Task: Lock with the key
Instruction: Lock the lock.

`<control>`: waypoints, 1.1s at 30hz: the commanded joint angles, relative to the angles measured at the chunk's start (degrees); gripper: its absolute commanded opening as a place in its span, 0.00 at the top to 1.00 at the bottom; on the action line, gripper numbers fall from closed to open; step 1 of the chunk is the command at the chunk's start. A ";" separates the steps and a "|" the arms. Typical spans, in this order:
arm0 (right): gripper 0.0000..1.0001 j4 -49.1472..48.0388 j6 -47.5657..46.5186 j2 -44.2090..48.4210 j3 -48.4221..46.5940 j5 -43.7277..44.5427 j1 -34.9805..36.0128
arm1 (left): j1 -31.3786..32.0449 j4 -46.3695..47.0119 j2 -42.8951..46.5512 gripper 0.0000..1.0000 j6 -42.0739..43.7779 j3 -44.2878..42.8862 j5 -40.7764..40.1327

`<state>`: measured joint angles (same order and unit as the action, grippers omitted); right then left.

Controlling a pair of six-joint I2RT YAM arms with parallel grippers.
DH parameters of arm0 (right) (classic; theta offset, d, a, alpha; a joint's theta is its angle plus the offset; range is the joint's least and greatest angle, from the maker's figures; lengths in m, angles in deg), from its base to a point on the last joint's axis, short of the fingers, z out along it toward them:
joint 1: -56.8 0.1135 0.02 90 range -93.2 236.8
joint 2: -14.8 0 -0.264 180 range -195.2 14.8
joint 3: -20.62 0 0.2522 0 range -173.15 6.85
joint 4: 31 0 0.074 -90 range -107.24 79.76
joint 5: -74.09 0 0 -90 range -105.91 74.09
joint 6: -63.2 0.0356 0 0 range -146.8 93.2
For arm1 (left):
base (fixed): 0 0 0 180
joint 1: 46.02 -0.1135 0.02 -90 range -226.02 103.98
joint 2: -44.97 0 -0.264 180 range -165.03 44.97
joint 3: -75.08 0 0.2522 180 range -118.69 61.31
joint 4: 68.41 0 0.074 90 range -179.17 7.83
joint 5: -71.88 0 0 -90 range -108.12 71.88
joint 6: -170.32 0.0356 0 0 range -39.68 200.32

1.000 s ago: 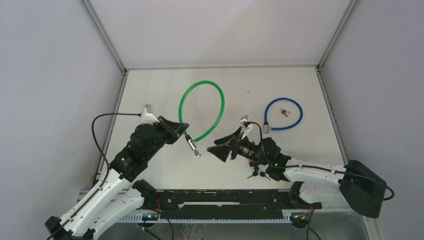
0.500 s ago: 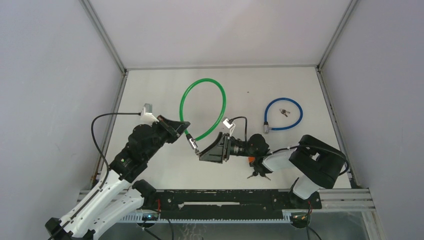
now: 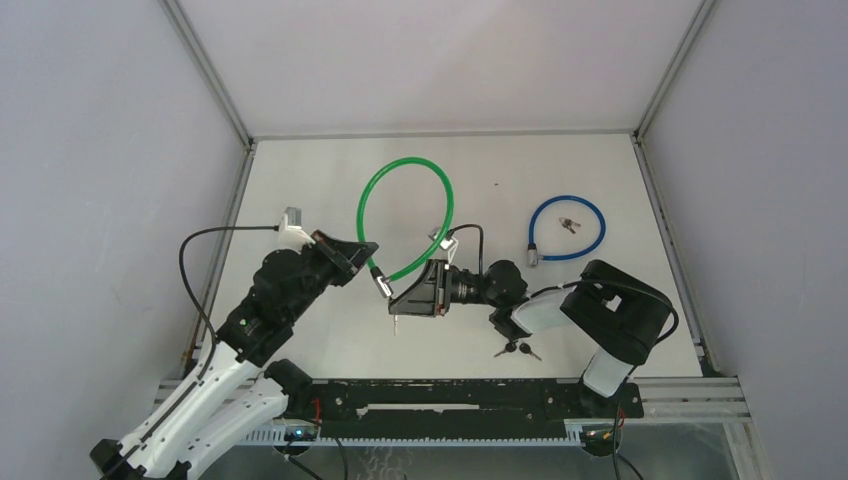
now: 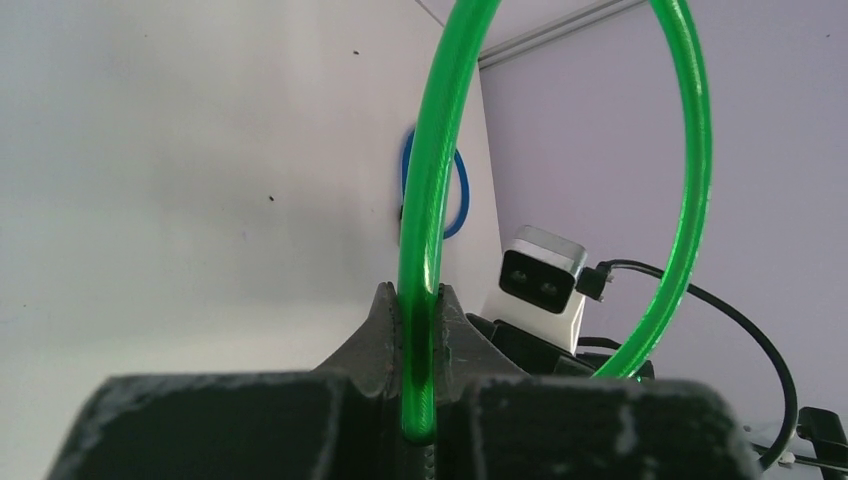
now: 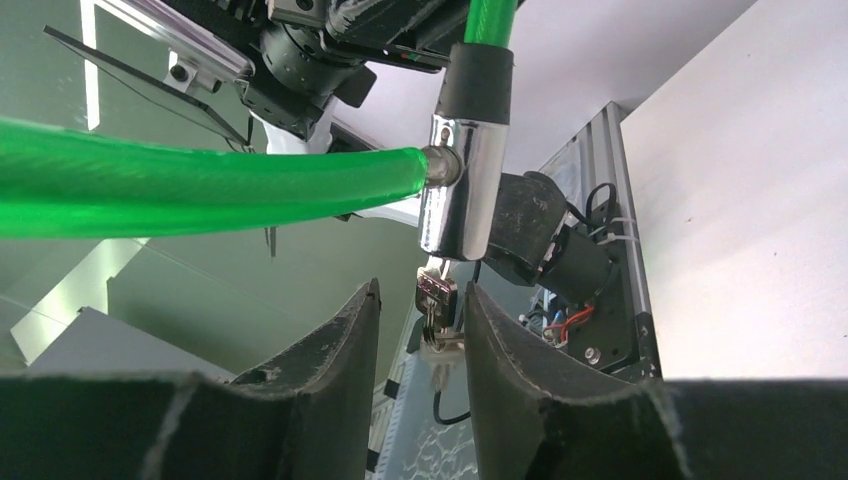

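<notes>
- The left tool (image 4: 417,300) was clamped on the green cable lock (image 3: 403,215). The cable sat pinched between its fingers and the loop arched away beyond them.
- The lock's chrome cylinder (image 5: 462,190) hung just past the right tool (image 5: 422,297), above its fingertips. The key (image 5: 437,305) hung at the cylinder's lower end, between the two fingers.
- The right tool stood partly apart. The key was close to one finger, with a clear gap at the other, so it was not pinched.
- Only the right wrist view showed the key between the fingers; from above it was too small to read.
- The top view showed the blue cable lock (image 3: 567,228) lying well to the right on the worktop (image 3: 300,190), with small keys (image 3: 568,225) inside its loop. It also showed black keys (image 3: 515,349) near the right arm.
</notes>
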<state>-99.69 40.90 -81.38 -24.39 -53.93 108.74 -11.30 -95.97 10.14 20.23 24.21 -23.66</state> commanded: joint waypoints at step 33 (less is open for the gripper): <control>1.00 54.99 -45.42 21.33 -7.09 55.45 17.96 | -1.42 16.81 7.07 1.00 -5.28 8.20 3.43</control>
<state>-55.15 10.68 -60.51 -27.60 -15.07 124.35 -12.79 -84.72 16.66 18.35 32.28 -22.50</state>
